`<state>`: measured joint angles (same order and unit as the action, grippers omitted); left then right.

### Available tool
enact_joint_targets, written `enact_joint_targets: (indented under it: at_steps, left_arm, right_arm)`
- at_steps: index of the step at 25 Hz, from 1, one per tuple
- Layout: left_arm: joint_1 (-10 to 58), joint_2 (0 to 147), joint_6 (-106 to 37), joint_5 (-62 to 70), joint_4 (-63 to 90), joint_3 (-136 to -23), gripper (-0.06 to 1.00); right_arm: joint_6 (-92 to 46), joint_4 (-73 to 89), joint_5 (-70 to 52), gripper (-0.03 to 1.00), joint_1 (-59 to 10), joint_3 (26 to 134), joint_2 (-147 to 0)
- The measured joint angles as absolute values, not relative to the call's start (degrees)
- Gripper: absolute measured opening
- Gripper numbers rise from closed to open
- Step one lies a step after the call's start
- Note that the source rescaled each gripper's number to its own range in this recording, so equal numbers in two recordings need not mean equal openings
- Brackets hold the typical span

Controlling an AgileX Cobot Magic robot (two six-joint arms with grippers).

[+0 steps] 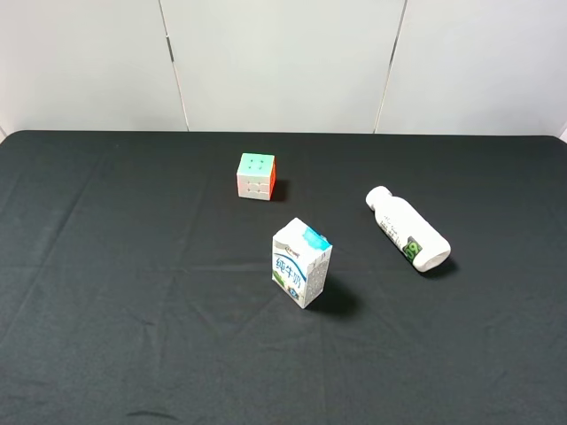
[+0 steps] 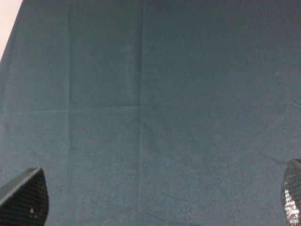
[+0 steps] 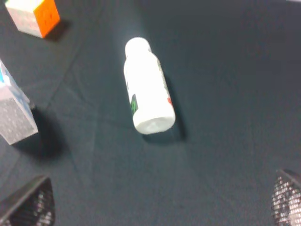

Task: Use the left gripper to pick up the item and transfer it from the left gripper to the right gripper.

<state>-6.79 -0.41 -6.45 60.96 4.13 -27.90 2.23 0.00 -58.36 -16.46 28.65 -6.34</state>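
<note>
Black tablecloth [image 1: 106,266] under me. White bottle [image 1: 407,229] lies on side, right of milk carton [image 1: 301,263]. My left claw [image 2: 155,197] spread wide over bare cloth; right claw [image 3: 162,200] wide too. Risk: round bottle rolls from pinch.

Open black cloth [image 2: 155,117] stretches ahead of the left gripper [image 2: 155,207], whose fingertips stand wide apart with nothing between them. Ahead of the right gripper [image 3: 160,207], likewise spread, the white bottle [image 3: 146,87] lies on its side with bare cloth all around it. The milk carton [image 3: 14,113] and puzzle cube [image 3: 34,15] stand off to one side, well apart from the bottle.
</note>
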Motion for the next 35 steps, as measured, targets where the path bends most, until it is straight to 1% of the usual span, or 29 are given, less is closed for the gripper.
enact_joint_targets:
  at_steps: [9, 11, 16, 21, 23, 35]
  left_arm:
    - [-6.8, -0.4, -6.4, 61.0, 4.1, -27.9, 0.98]
    - [-6.8, -0.4, -6.4, 61.0, 4.1, -27.9, 0.98]
    - [-6.8, -0.4, -6.4, 61.0, 4.1, -27.9, 0.98]
    - [-6.8, -0.4, -6.4, 61.0, 4.1, -27.9, 0.98]
    - [-6.8, -0.4, -6.4, 61.0, 4.2, -27.9, 0.98]
    - [-6.8, -0.4, -6.4, 61.0, 4.2, -27.9, 0.98]
  right_arm:
    - [2.2, 0.0, -58.4, 1.00, -16.5, 28.6, -6.0]
    - [2.2, 0.0, -58.4, 1.00, -15.5, 28.6, -6.0]
    - [2.2, 0.0, -58.3, 1.00, -8.2, 28.6, -5.3]
    - [2.2, 0.0, -58.4, 1.00, 0.2, 28.6, 0.1]
    - [2.3, 0.0, -58.4, 1.00, 2.2, 28.6, 0.2]
    - [2.3, 0.8, -58.4, 1.00, 2.7, 28.6, 0.2]
